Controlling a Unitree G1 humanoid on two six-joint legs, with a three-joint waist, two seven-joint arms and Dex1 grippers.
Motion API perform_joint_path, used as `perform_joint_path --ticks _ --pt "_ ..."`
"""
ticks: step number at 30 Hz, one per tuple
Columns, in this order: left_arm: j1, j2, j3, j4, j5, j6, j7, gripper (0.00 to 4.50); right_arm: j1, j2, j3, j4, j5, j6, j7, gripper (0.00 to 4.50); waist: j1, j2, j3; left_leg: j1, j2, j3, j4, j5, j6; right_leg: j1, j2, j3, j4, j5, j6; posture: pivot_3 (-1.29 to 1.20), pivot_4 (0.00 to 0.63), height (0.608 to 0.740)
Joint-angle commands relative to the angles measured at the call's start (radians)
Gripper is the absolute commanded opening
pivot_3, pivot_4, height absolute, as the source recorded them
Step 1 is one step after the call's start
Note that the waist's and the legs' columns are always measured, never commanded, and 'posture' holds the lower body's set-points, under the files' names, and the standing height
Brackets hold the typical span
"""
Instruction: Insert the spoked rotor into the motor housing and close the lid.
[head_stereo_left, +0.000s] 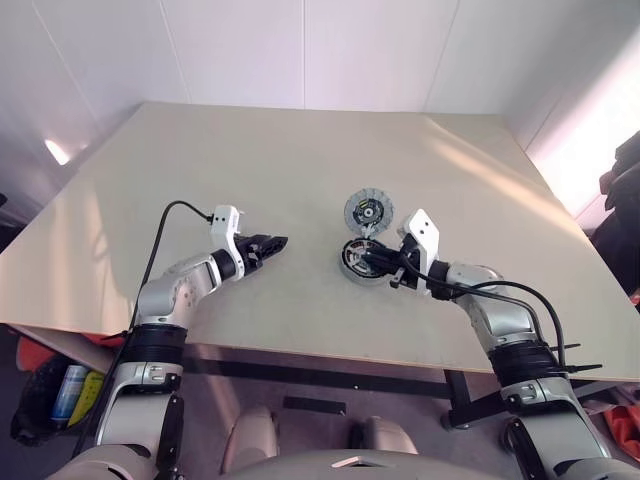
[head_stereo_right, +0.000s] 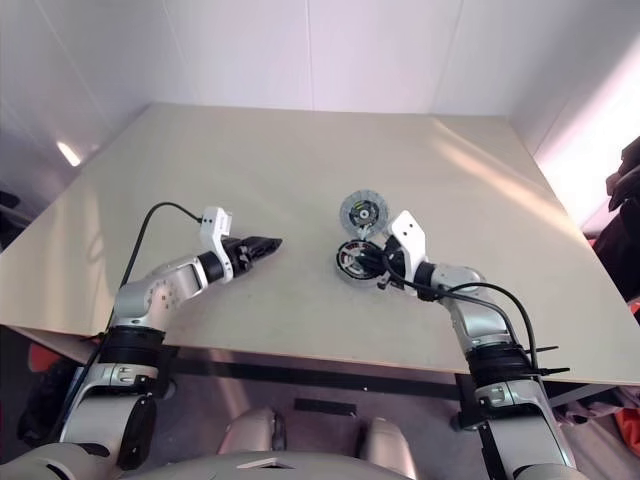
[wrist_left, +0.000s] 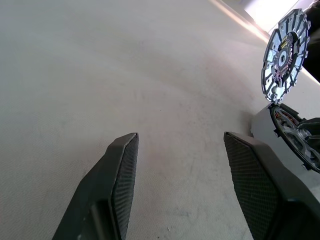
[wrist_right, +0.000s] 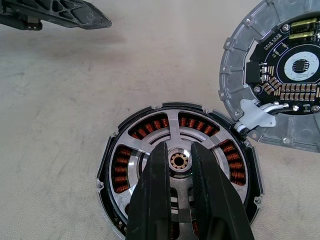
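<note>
The motor housing (wrist_right: 111, 150) lies flat on the table, with coppery coils ringing its inside. The spoked rotor (wrist_right: 150, 146) sits inside it, silver spokes meeting at a brass hub. My right gripper (wrist_right: 178, 146) reaches over the housing, its two fingers drawn close on either side of the spoke below the hub. The lid (wrist_right: 280, 75) stands swung open at the housing's far edge, circuit side facing me. In the head view the housing (head_stereo_left: 352, 262) and lid (head_stereo_left: 367, 211) lie mid-table. My left gripper (head_stereo_left: 275, 243) rests open to their left, nothing between its fingers (wrist_left: 122, 165).
The pale table (head_stereo_left: 300, 160) stretches wide around the parts, its front edge close to me. Dark objects stand past the table's right edge (head_stereo_left: 620, 190). A black cable (head_stereo_left: 165, 225) loops from my left wrist.
</note>
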Motion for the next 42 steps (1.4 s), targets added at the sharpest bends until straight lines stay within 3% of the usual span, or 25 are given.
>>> perform_joint_path --ticks 1,8,27,39,42 --pt "-0.011 0.008 0.008 -0.033 -0.005 -0.011 0.0 2.88 -0.016 -0.005 -0.014 -0.007 0.011 -0.001 0.005 0.28 0.0 0.0 0.0 0.0 0.0 0.0 0.0 0.0 0.0 0.0 0.0 0.0 0.0 0.0 0.0 0.0 0.0 0.74" --pt "-0.007 0.01 0.008 -0.042 -0.007 -0.004 0.001 2.88 -0.044 0.003 -0.069 -0.173 0.144 0.101 0.039 0.28 -0.001 0.0 0.0 -0.002 0.0 0.0 0.0 0.0 0.0 -0.002 0.0 0.0 0.0 0.0 0.0 0.0 0.0 0.74" --pt "-0.007 0.007 0.005 -0.048 -0.007 0.001 0.003 2.88 -0.055 0.016 -0.029 -0.038 0.006 0.037 -0.047 0.28 0.001 0.0 0.0 -0.005 0.0 0.0 0.0 0.001 -0.001 -0.005 0.0 0.0 0.0 0.0 0.0 0.0 0.0 0.74" --pt "-0.007 0.009 0.006 -0.049 -0.007 0.001 0.004 2.88 -0.086 0.023 -0.053 -0.034 0.013 -0.002 -0.069 4.36 0.0 0.0 0.0 -0.005 0.0 0.0 0.0 0.0 -0.001 -0.004 0.0 0.0 0.0 0.0 0.0 0.0 0.0 0.74" --pt "-0.011 0.009 0.006 -0.046 -0.007 0.0 0.004 2.88 -0.076 0.015 -0.047 -0.048 0.015 0.009 -0.056 4.47 0.001 0.0 0.0 -0.005 0.0 0.0 0.0 0.0 -0.001 -0.004 0.0 0.0 0.0 0.0 0.0 0.0 0.0 0.74"
